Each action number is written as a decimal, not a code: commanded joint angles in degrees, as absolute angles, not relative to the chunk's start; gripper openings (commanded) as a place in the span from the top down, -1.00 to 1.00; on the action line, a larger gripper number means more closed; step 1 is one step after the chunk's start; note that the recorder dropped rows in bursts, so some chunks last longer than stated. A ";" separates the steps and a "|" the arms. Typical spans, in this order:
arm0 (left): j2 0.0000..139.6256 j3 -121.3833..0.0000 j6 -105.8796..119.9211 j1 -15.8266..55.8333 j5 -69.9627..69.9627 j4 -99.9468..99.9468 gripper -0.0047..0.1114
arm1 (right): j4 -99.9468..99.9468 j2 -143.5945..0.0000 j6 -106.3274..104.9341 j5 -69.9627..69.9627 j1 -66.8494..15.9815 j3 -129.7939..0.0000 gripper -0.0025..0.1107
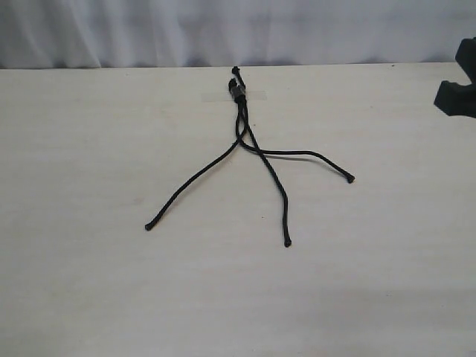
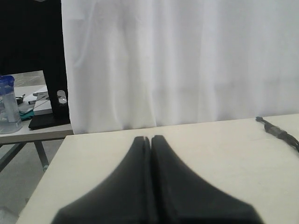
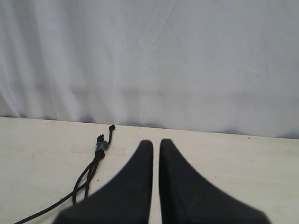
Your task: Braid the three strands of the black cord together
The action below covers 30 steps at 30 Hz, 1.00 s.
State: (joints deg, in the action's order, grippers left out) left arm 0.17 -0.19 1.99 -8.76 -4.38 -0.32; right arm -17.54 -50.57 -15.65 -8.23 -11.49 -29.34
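Note:
The black cord [image 1: 239, 92] lies on the pale table [image 1: 111, 282], its knotted end fixed at the far middle under clear tape [image 1: 256, 94]. The three strands fan toward me: one to the left [image 1: 195, 178], one down the middle [image 1: 271, 178], one to the right [image 1: 312, 156]. They cross just below the knot. My left gripper [image 2: 150, 138] is shut and empty, well left of the cord's taped end [image 2: 275, 131]. My right gripper [image 3: 156, 142] is shut on nothing, to the right of the knot [image 3: 99, 148]. A black part of the right arm [image 1: 460, 78] shows at the exterior view's right edge.
A white curtain [image 1: 238, 30] hangs behind the table's far edge. The left wrist view shows the table's left edge [image 2: 46, 172]. Beyond it stands a side table with a water bottle [image 2: 8, 105] and dark equipment [image 2: 51, 112].

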 commanded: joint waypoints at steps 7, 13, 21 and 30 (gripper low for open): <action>0.00 0.00 2.32 -8.61 -3.97 -0.58 0.92 | -17.70 -50.44 -12.19 -8.04 -11.37 -29.08 0.88; 0.00 0.00 2.32 -8.61 -3.97 -0.58 0.92 | -17.70 -41.79 -12.63 8.42 -11.37 -28.94 0.88; 0.00 0.00 2.32 -8.61 -3.97 -0.58 0.92 | -18.84 -27.00 -12.39 9.06 -11.37 -17.71 0.88; 0.00 0.00 2.32 -8.61 -4.14 -0.58 0.92 | -14.56 -17.04 -5.64 -13.94 -11.37 0.00 0.88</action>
State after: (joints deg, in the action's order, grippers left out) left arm 0.17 -0.19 1.99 -8.76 -4.38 -0.32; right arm -18.59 -19.73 -10.98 -4.07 -11.49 -3.43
